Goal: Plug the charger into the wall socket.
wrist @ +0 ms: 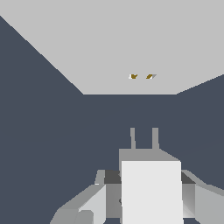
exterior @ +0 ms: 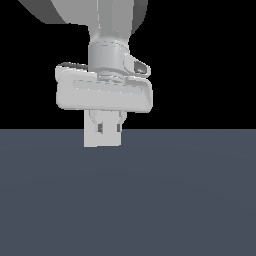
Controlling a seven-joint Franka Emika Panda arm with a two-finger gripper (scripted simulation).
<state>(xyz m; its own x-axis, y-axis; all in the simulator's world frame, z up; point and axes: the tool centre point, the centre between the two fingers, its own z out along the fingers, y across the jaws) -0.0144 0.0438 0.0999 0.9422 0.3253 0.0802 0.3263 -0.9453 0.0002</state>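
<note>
My gripper hangs in the middle of the exterior view, shut on the charger, a small white block. In the wrist view the charger sits between my two fingers, and its two thin prongs point toward the wall socket. The socket is a large flat white panel with two tiny yellowish dots at its centre. A stretch of dark floor separates the prongs from the panel. The socket also shows in the exterior view.
A flat dark blue-grey floor fills the lower half of the exterior view, under a black background. The same floor surrounds the panel in the wrist view. No other objects show.
</note>
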